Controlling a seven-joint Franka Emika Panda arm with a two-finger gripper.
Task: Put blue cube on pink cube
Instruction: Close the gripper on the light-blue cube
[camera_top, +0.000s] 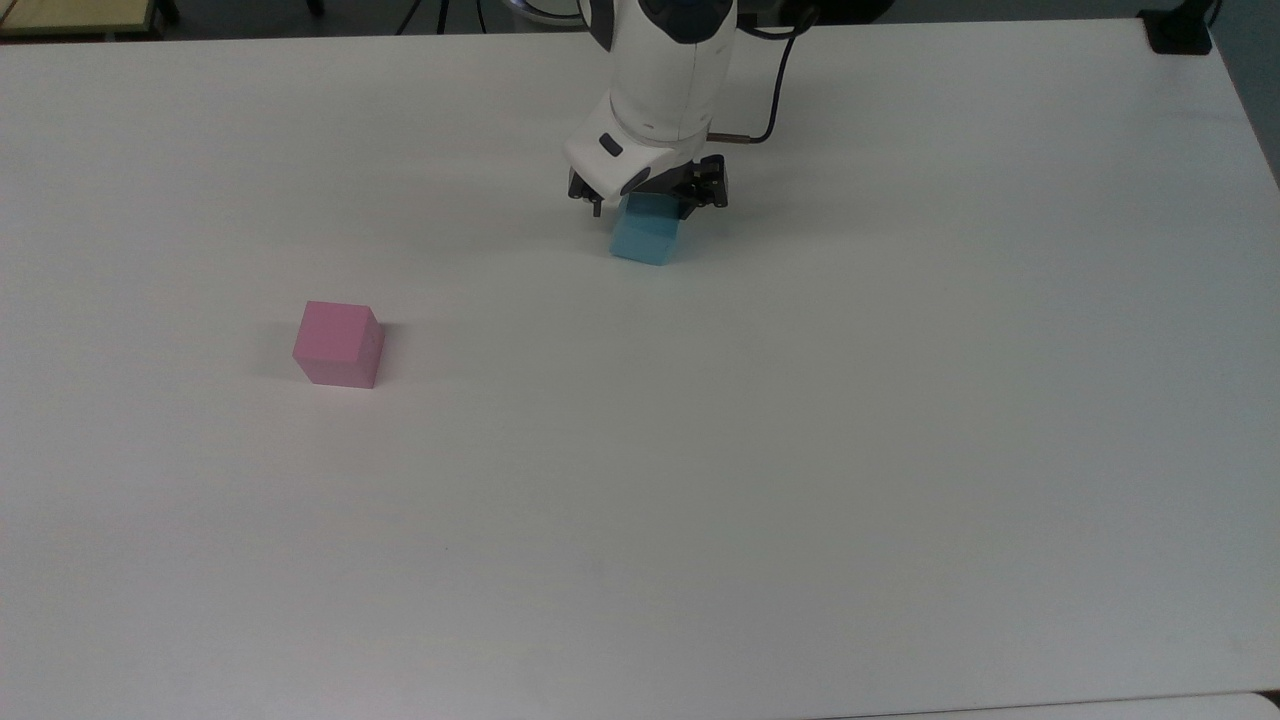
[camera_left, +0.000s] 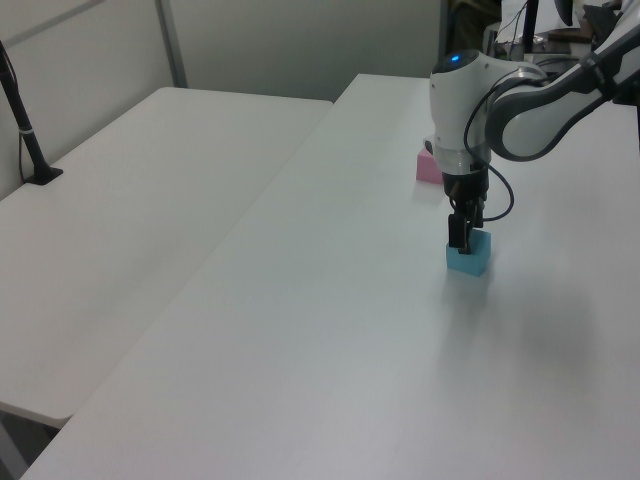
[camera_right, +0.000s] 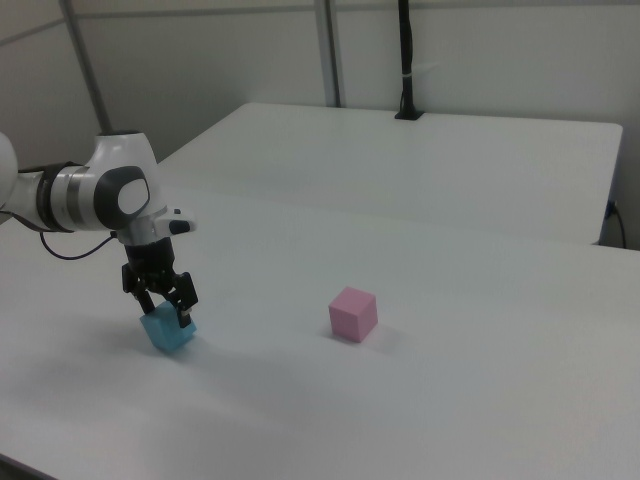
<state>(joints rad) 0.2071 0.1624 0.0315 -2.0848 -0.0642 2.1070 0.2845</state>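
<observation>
The blue cube (camera_top: 643, 240) rests on the white table (camera_top: 700, 450) toward the top view's upper middle. My gripper (camera_top: 645, 210) has come down over it, open, with one finger on each side of the cube's upper part. The left view has the blue cube (camera_left: 468, 258) under the gripper (camera_left: 462, 240), and so does the right view, with blue cube (camera_right: 168, 332) and gripper (camera_right: 166, 308). The pink cube (camera_top: 338, 344) stands alone well toward the top view's left; in the left view the pink cube (camera_left: 428, 168) is partly behind the arm, and the right view shows the pink cube (camera_right: 352, 314) apart.
A second white table (camera_left: 150, 200) adjoins this one, with a black pole (camera_left: 25, 130) clamped at its far side. A black clamp base (camera_top: 1180, 30) sits at the top view's upper right corner. A cable (camera_top: 770, 100) trails from the wrist.
</observation>
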